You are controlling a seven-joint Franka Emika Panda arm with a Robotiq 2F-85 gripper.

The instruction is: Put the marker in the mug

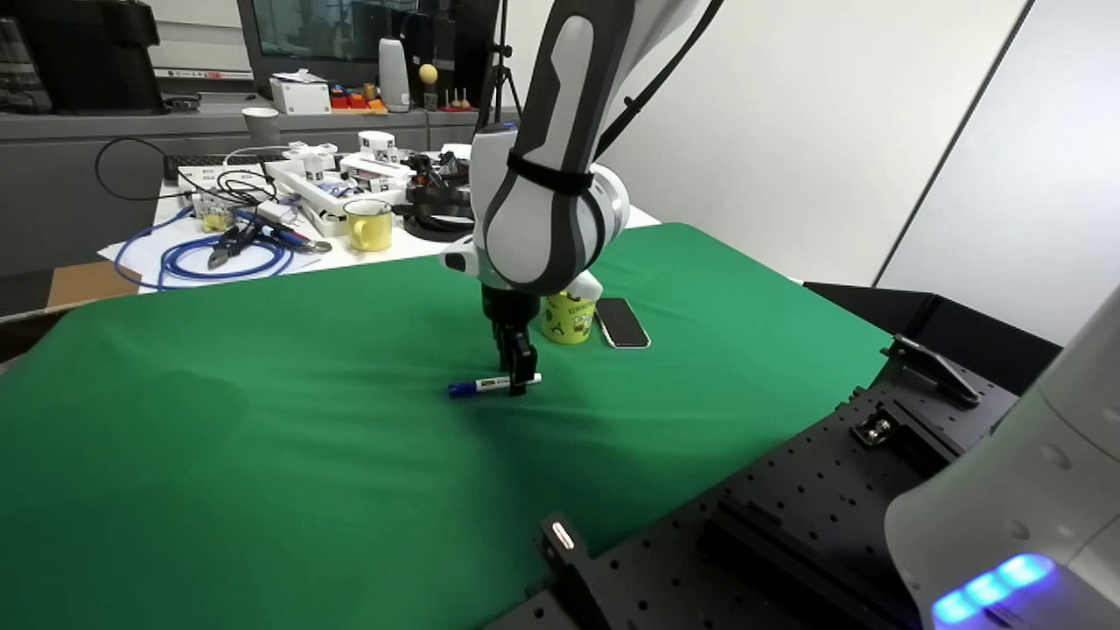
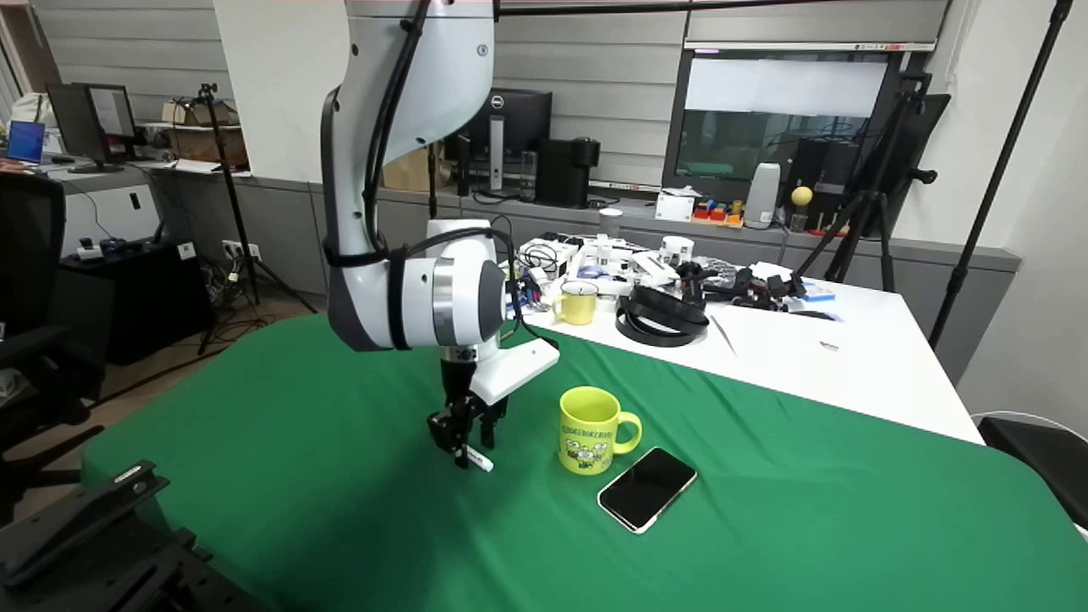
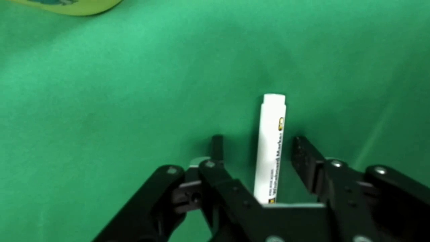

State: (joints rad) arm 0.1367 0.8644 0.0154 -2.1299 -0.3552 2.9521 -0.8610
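On the green cloth (image 1: 262,490), the marker (image 3: 270,148) lies flat between the fingers (image 3: 305,159) of the gripper (image 3: 257,146), which stand apart with cloth showing on either side of it. In the wrist view its long axis runs nearly top to bottom, leaning slightly right at the top, where the white end points; the lower end is hidden behind the gripper. In an exterior view, the dark blue end (image 1: 463,388) points left. The white section carries dark lettering, "Whiteboard Marker", and a small gold patch near its stepped end. The mug (image 2: 586,435) stands upright, near but apart.
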